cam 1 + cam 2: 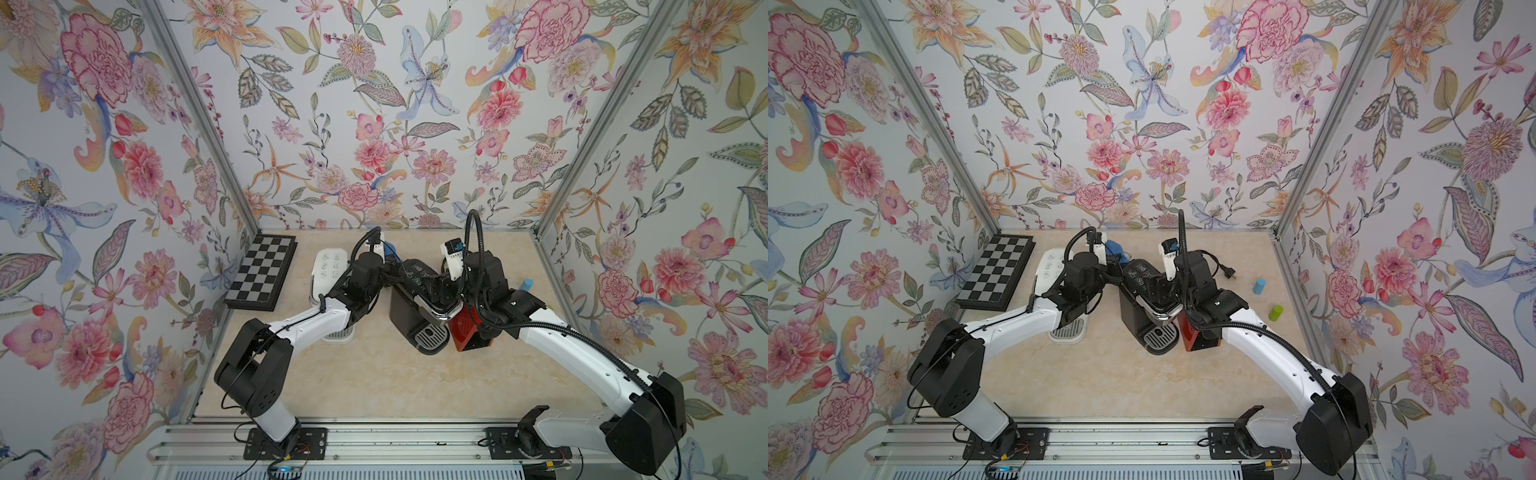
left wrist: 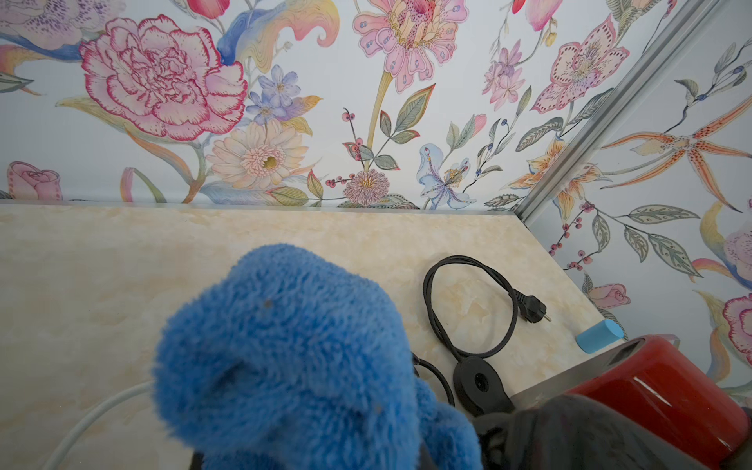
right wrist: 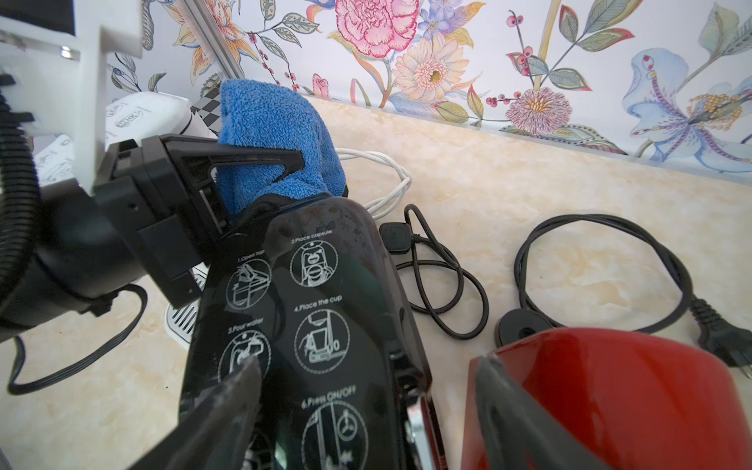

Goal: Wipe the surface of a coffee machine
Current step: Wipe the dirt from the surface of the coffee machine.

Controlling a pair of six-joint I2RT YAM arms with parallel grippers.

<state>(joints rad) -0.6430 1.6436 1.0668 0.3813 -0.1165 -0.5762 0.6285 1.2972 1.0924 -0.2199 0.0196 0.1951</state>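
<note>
A black coffee machine (image 1: 405, 309) (image 1: 1133, 309) (image 3: 337, 309) with white instruction icons on its top stands mid-table. My left gripper (image 3: 264, 171) is shut on a fluffy blue cloth (image 1: 390, 249) (image 1: 1113, 249) (image 2: 285, 346) (image 3: 276, 126). The cloth lies against the machine's rear top edge and hides the jaws in the left wrist view. My right gripper (image 1: 436, 291) (image 1: 1158, 291) (image 3: 366, 366) is over the front of the machine's top with its jaws wide apart. One finger overlaps the lid's left side. A strip of table shows between the other finger and the machine.
A red appliance (image 1: 469, 332) (image 3: 610, 386) stands tight against the black machine's right side. A white coffee machine (image 1: 328, 266) is to the left, under my left arm. A chessboard (image 1: 262, 272) lies at the left wall. Black cords (image 3: 602, 276) lie behind. Blue (image 1: 1259, 286) and green (image 1: 1275, 312) cylinders lie at the right.
</note>
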